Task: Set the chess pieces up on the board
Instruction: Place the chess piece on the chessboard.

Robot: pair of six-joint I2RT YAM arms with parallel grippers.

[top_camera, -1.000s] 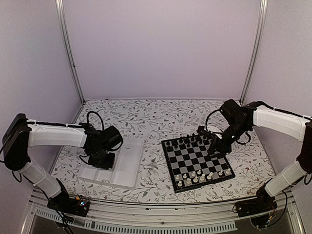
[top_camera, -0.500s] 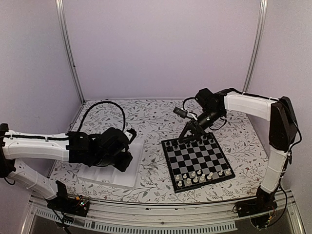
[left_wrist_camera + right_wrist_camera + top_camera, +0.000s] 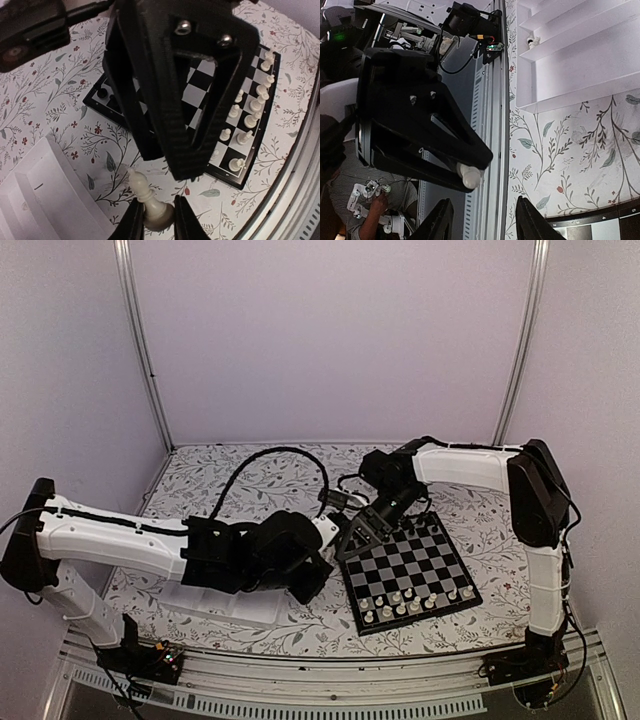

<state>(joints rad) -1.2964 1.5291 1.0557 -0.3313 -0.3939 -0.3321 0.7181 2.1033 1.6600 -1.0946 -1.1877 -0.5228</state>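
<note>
The setup is looking well along but not finished: black pieces (image 3: 385,530) are lining the board (image 3: 410,565) at its 12 o'clock edge, and white pieces (image 3: 415,602) are filling its 6 o'clock rows. Just off its 10 o'clock corner, the left end effector (image 3: 156,220) is pinching a white piece (image 3: 147,200) by the base, while the right end effector (image 3: 484,220) is partly open and empty opposite it. What looks like another piece (image 3: 533,42) is waiting in the tray (image 3: 570,60).
</note>
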